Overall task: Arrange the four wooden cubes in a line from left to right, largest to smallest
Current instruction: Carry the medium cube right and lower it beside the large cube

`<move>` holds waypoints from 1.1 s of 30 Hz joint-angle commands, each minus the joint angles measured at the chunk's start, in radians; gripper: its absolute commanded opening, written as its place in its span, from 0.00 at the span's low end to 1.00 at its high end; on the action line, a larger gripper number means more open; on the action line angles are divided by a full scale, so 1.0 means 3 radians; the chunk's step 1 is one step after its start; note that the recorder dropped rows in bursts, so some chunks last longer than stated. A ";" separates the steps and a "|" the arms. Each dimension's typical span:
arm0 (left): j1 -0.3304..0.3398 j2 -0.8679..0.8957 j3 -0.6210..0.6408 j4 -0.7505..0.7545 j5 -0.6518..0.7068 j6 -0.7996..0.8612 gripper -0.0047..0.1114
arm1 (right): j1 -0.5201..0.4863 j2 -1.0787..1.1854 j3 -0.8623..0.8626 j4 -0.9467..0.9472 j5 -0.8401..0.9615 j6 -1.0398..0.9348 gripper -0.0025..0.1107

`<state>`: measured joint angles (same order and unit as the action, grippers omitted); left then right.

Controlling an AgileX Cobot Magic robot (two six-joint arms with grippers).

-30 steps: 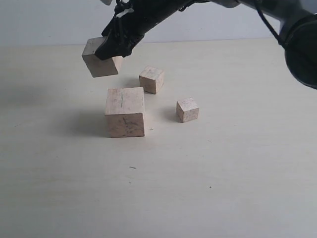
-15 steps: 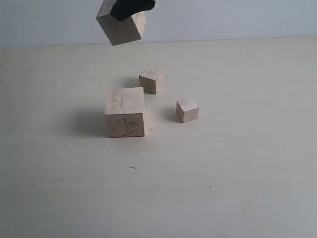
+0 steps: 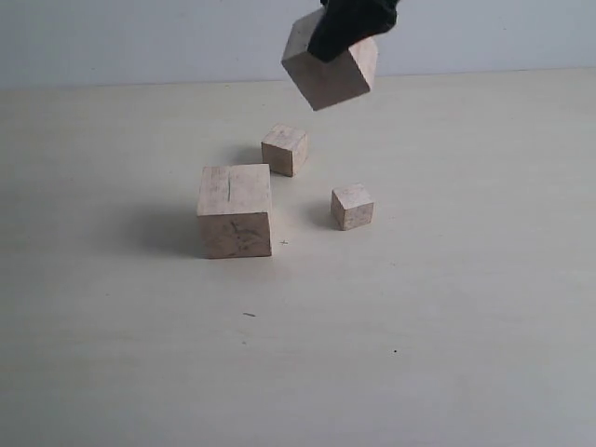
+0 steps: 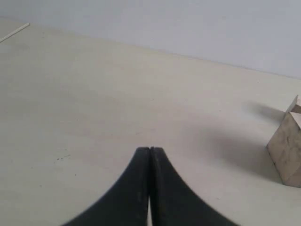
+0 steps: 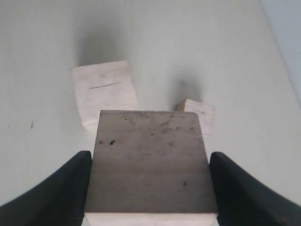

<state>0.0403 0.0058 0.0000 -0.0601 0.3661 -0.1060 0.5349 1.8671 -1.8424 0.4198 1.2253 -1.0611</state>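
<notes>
pale table (image 3: 447, 354) carries largest cube (image 3: 235, 210), a small cube (image 3: 285, 149) behind it, a smaller cube (image 3: 352, 206) beside; dark specks (image 3: 249, 315), maybe dirt.

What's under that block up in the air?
Air, then table. Past the held block, the cracked cube and a smaller cube peek out; the spot directly below is covered.

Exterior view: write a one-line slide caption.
Right gripper holds a tilted wooden cube aloft over the table, where the largest cube, a smaller cube and the smallest cube stand apart.
</notes>
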 commanded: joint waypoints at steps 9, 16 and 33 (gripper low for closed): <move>-0.0015 -0.0019 0.0000 -0.0009 -0.0022 -0.0007 0.04 | -0.0468 -0.0085 0.1079 0.0657 -0.0429 -0.0947 0.02; -0.0015 -0.0019 0.0000 -0.0009 -0.0022 -0.0007 0.04 | -0.0591 0.0076 0.1296 0.1592 -0.0495 -0.1615 0.02; -0.0015 -0.0019 0.0000 -0.0009 -0.0022 -0.0007 0.04 | -0.0591 0.0825 0.1296 0.2291 -0.0437 -0.2531 0.02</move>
<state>0.0403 0.0058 0.0000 -0.0601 0.3661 -0.1060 0.3615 2.0991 -1.4559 1.0173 1.0672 -1.7118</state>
